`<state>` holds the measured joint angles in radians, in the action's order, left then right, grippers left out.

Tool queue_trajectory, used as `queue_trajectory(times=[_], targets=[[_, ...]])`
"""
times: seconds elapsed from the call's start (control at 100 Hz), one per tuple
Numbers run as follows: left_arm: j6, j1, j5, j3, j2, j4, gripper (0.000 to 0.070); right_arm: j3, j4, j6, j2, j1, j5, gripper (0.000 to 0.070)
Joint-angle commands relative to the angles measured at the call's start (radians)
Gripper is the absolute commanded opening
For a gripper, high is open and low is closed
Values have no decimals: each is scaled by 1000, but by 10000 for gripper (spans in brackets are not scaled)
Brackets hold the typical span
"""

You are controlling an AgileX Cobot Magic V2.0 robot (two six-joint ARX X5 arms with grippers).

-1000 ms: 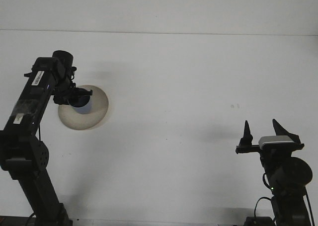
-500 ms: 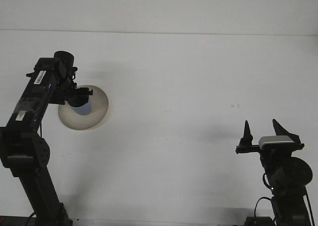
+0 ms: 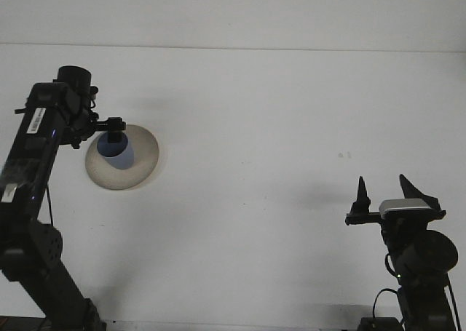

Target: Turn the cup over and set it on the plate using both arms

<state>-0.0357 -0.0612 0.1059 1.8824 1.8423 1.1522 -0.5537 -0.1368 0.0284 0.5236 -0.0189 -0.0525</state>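
A blue cup [image 3: 119,153] stands on the beige plate [image 3: 147,155] at the left of the white table. My left gripper [image 3: 111,127] hovers at the cup's upper left edge, open, with one dark finger [image 3: 116,124] reaching over the cup's top; the cup is no longer held. At the lower right, far from the plate, my right gripper [image 3: 386,194] points upward. Its two fingers are spread wide and there is nothing between them.
The left arm [image 3: 33,156] rises from the lower left corner and leans over the plate's left side. The right arm's base [image 3: 421,262] sits at the lower right. The wall edge runs across the back of the table.
My left gripper has drawn back up and to the left, away from the cup. The cup has stayed on the plate and shows more fully. The right arm has not moved.
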Motion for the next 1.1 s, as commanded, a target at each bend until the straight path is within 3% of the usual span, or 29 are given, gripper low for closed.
queue_trajectory(times=[0.0,0.16,0.34,0.61,1.09], targets=[[4,-4,2,30,-37,2,585,-3,10,-13,1,-2,0,564],[-4,-4,-18,29,-156,-7,585,-3,10,-13,1,-2,0,564],[-10,-4,-140,-13,-289,-70,585,-3,10,-13,1,-2,0,564],[-9,32,-140,-332,-572,-276,585,-3,10,-13,1,-2,0,564],[73,116,-140,-1047,-1170,-739,583,-3,9,-13,1,-2,0,564]])
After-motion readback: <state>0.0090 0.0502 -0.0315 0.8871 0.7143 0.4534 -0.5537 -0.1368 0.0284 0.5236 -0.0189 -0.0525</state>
